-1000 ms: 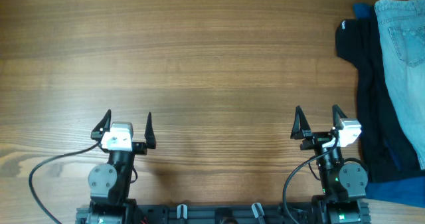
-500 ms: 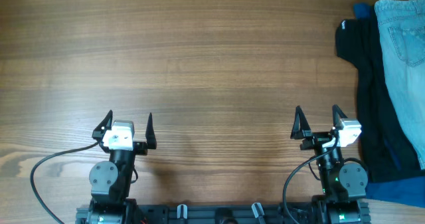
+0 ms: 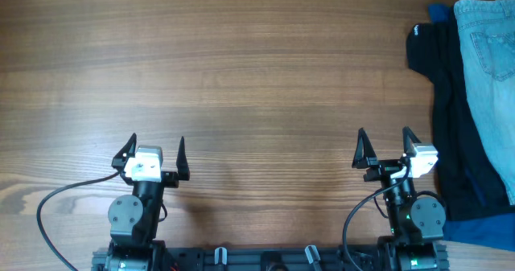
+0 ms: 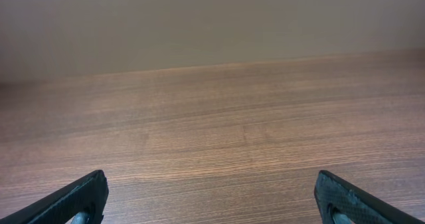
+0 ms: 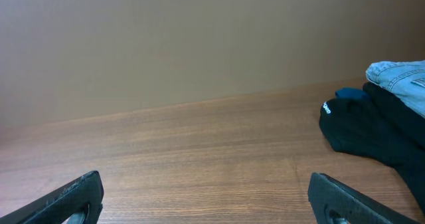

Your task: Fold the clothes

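Arms first: both are folded low at the near edge of the table [image 3: 257, 62], wrists level and pointing away across the wood. Your left gripper [image 3: 155, 145] has its two black, tapered fingers spread wide, with nothing between them. A black cable [image 3: 50, 208] loops out from the base behind it. In the left wrist view you see only bare plank ahead of the jaws, brown with fine straight grain and a matte finish, running to a plain beige wall [image 4: 212, 24].

Your right gripper [image 3: 385, 137] holds the same pose, jaws wide apart and empty, with the fingertips raised like two thin spikes. Ahead of these jaws the table is also bare.

The clothing lies close beside the right jaws, on their right, and stretches farther out from them. Closest to the jaws is a black garment [image 3: 447, 86], soft and matte, lumped in rounded folds, with a small white mark at its far-left corner. A dark blue fabric [image 3: 438, 12] pokes out at the pile's far end, and a similar blue shows along the near edge.

The denim shorts [image 3: 487, 70] lie on top of the black garment, at the right edge of the overhead view. They are pale, faded blue with a coarse weave, and a stitched pocket outline is visible. From the right wrist camera, only their crumpled far end [image 5: 398, 73] shows above the black folds.
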Available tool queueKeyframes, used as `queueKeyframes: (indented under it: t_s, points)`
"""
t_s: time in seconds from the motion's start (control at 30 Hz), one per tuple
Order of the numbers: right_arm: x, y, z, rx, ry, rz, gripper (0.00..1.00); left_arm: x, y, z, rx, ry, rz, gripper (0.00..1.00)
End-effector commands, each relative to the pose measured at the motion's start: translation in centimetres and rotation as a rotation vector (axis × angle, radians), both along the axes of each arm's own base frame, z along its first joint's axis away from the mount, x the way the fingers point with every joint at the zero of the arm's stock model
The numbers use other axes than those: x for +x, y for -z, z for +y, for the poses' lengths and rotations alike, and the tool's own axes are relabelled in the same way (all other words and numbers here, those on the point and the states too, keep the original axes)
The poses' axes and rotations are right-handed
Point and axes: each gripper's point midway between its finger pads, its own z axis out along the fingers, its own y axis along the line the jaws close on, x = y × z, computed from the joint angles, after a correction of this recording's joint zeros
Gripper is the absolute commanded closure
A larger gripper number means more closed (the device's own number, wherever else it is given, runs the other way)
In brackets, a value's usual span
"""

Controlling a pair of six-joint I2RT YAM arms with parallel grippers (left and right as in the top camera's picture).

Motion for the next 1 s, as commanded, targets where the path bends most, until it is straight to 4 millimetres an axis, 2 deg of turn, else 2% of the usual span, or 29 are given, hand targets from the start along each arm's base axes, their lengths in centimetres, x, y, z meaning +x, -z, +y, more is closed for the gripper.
queueKeyframes:
  t_s: [0.0, 0.57, 0.67, 0.73, 0.77, 0.87, 0.93, 0.97]
  points:
    - [0.0, -0.1, 0.2, -0.008, -0.008, -0.006, 0.0, 0.0, 0.2, -0.3, 0.013, 0.018, 0.003, 0.0]
    - [0.0, -0.3, 0.0, -0.009, 0.003, -0.014, 0.0, 0.0, 0.2, -0.3, 0.013, 0.018, 0.003, 0.0]
    - [-0.4, -0.8, 0.7, -0.01, -0.039, 0.013, 0.0, 0.0, 0.2, -0.3, 0.013, 0.018, 0.003, 0.0]
    - [-1.1, -2.9, 0.5, -0.011, -0.034, 0.015, 0.0, 0.0, 0.2, -0.3, 0.013, 0.018, 0.003, 0.0]
    - [-2.0, -5.7, 0.4, -0.009, -0.03, -0.018, 0.0, 0.0, 0.2, -0.3, 0.013, 0.018, 0.003, 0.0]
    - [-4.1, -12.5, -0.3, -0.004, 0.003, -0.07, 0.0, 0.0, 0.2, -0.3, 0.013, 0.018, 0.003, 0.0]
    - [-4.9, -15.9, -0.3, -0.001, -0.001, -0.082, 0.0, 0.0, 0.2, -0.3, 0.013, 0.018, 0.003, 0.0]
    - [-5.3, -18.3, -0.3, -0.001, -0.001, -0.094, 0.0, 0.0, 0.2, -0.3, 0.013, 0.018, 0.003, 0.0]
